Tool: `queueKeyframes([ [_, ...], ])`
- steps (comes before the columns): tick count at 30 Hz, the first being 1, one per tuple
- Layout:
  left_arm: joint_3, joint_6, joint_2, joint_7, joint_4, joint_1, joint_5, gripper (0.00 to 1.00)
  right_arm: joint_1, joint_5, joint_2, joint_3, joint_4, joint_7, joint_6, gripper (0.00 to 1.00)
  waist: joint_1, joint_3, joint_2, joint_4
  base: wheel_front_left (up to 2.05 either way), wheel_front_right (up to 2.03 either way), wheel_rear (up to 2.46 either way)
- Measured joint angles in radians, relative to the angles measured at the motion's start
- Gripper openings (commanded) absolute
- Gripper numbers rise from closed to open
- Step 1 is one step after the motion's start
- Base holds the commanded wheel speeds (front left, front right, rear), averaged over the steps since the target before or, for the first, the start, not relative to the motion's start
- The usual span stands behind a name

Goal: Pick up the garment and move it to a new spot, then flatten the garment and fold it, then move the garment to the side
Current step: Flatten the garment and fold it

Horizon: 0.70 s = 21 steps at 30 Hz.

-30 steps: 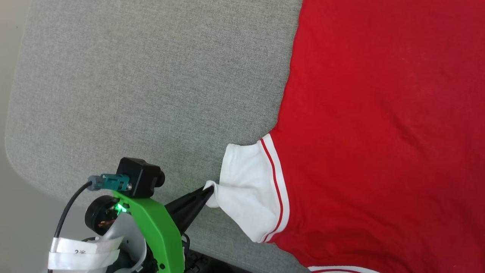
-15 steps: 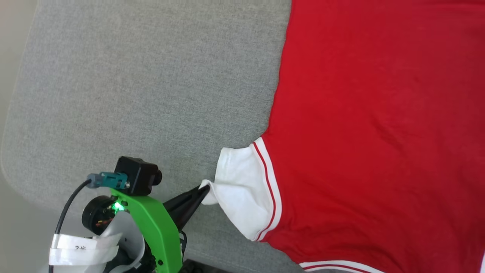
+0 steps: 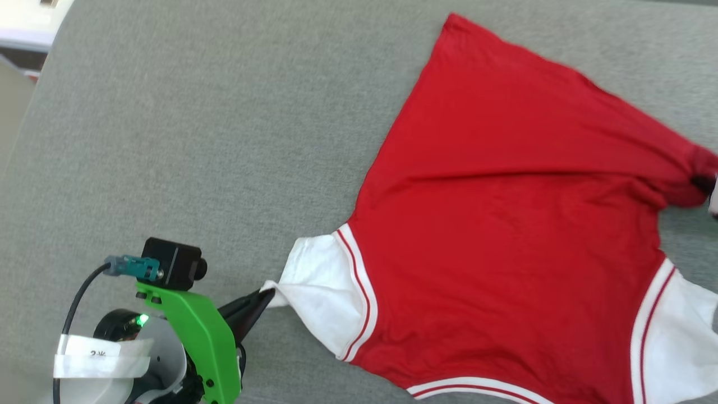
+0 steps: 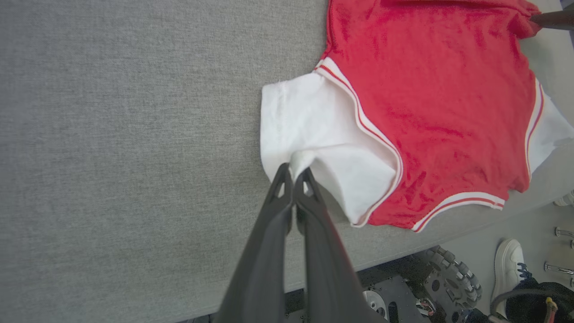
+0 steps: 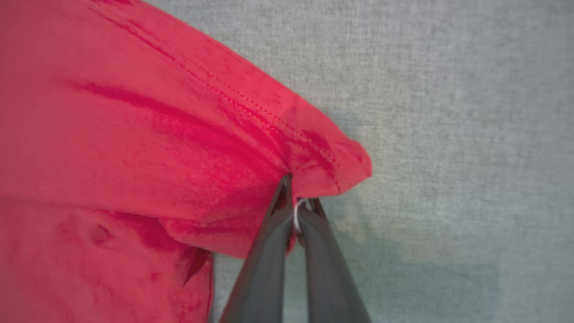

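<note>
A: Where is the jersey lying?
B: The red jersey (image 3: 505,224) is lying spread, plain side up, across the right half of the frame on the grey fabric surface (image 3: 196,140).
A: And the grippers?
B: The left gripper (image 4: 293,174) is pinching the white sleeve (image 4: 314,130); the right gripper (image 5: 296,194) is pinching a red hem corner. Flattening seems to be going on; folding and moving aside are waiting.

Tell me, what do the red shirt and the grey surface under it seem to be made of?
Shirt: likely soft knit jersey, matte; it drapes and creases where pinched. Surface: apparently woven grey fabric covering, matte; a fine heathered weave shows.
</note>
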Motion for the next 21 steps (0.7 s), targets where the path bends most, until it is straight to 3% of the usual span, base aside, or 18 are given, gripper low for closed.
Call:
queueKeyframes([
  [7,-0.003,0.006,-0.005,-0.016,0.023,0.059,-0.020,0.00,0.265,0.033,0.000,-0.035,-0.119,-0.030,0.000,0.00,0.0000,-0.120,0.0000,-0.076,0.00,0.00,0.00],
  [21,-0.015,0.028,-0.009,-0.034,0.037,0.109,-0.027,0.00,0.610,0.034,0.096,-0.160,-0.375,-0.012,0.000,0.00,0.0000,-0.249,0.0000,-0.162,0.00,0.00,0.00],
])
